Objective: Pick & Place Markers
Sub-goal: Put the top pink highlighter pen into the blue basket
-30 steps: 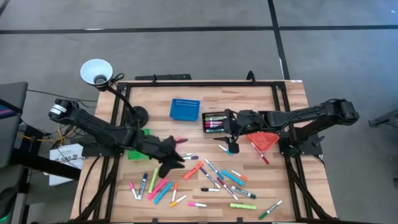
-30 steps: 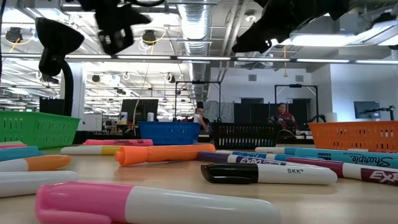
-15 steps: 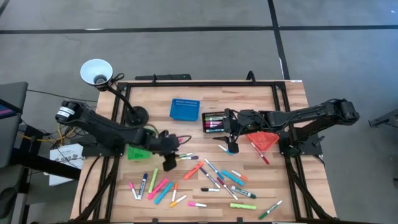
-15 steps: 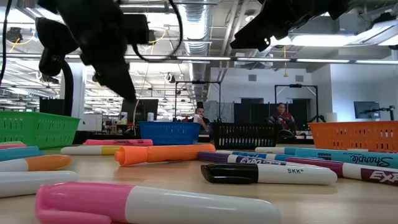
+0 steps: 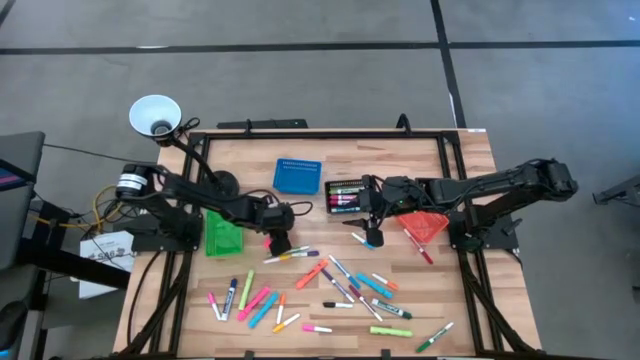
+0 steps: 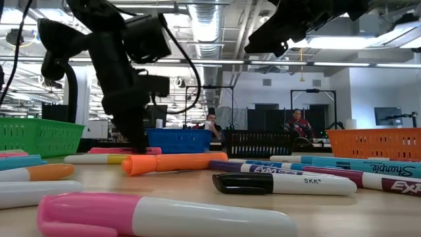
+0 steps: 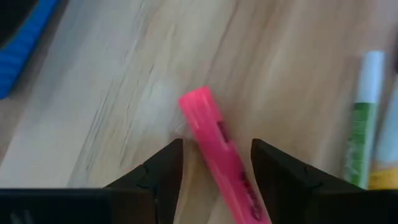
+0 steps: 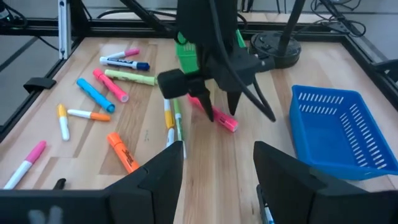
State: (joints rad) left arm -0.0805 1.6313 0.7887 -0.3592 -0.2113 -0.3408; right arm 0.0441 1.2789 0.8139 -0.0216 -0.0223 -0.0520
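Left hand [image 7: 214,163] is down on the desk [image 5: 470,300] with its fingers apart, straddling a pink marker [image 7: 221,152] lying flat near the blue bin [image 5: 297,175]. Right hand [image 5: 371,222] hovers by the black bin [image 5: 343,197], fingers spread, nothing in it. The other markers [image 5: 340,290] are scattered mid-desk.

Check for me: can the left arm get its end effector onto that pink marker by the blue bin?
Probably yes. The left end effector is open and straddles the pink marker, which lies flat on bare table with nothing between the fingers and it.
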